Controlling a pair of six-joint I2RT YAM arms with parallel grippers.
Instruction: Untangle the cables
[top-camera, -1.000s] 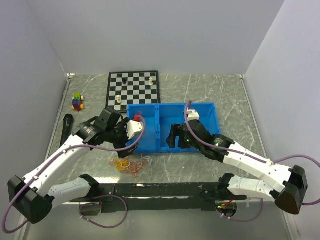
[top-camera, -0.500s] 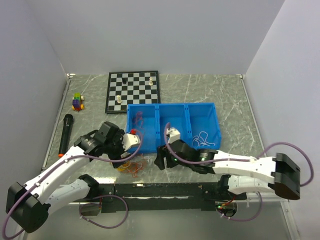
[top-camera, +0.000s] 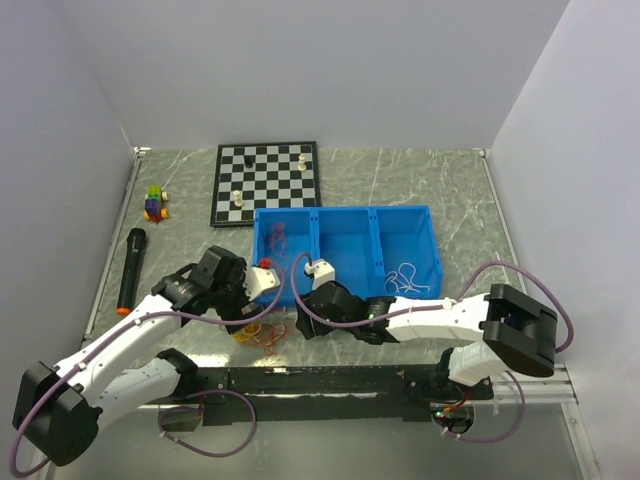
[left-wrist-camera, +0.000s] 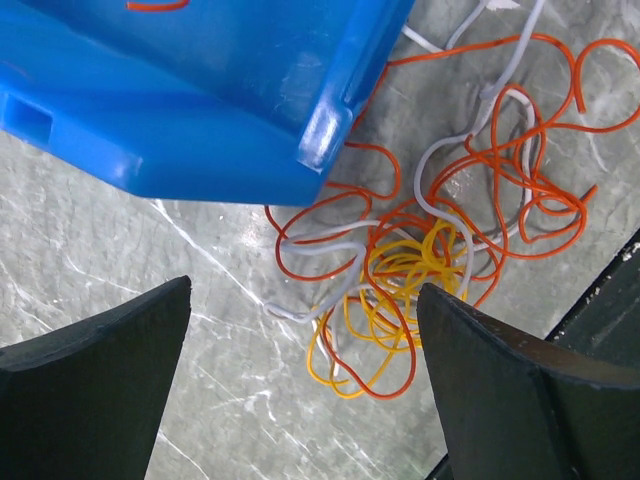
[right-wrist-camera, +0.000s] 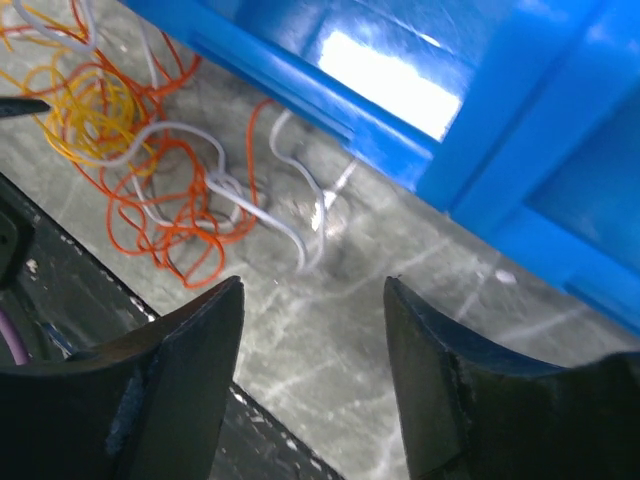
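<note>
The cables (top-camera: 262, 333) are a tangle of orange, yellow and white wires on the marble table, just in front of the blue bin's (top-camera: 345, 262) left corner. My left gripper (top-camera: 246, 304) hangs open over the tangle's left edge. In the left wrist view the cables (left-wrist-camera: 430, 250) lie between and beyond the open left gripper (left-wrist-camera: 305, 290), with yellow loops near the right finger (left-wrist-camera: 500, 390). My right gripper (top-camera: 305, 322) stands open right of the tangle. In the right wrist view a white wire end (right-wrist-camera: 300, 245) lies just ahead of the open, empty right gripper (right-wrist-camera: 314, 282).
The blue bin (right-wrist-camera: 470, 130) holds a red wire (top-camera: 280, 240) in its left compartment and a white one (top-camera: 405, 277) in its right. A chessboard (top-camera: 265, 183), a toy block figure (top-camera: 154, 204) and a black microphone (top-camera: 130, 268) lie behind and to the left. A black rail (top-camera: 320, 380) runs along the near edge.
My right arm has swung from over the bin down and left to the table beside the tangle, its jaws narrowing. My left arm has shifted slightly toward the near edge.
</note>
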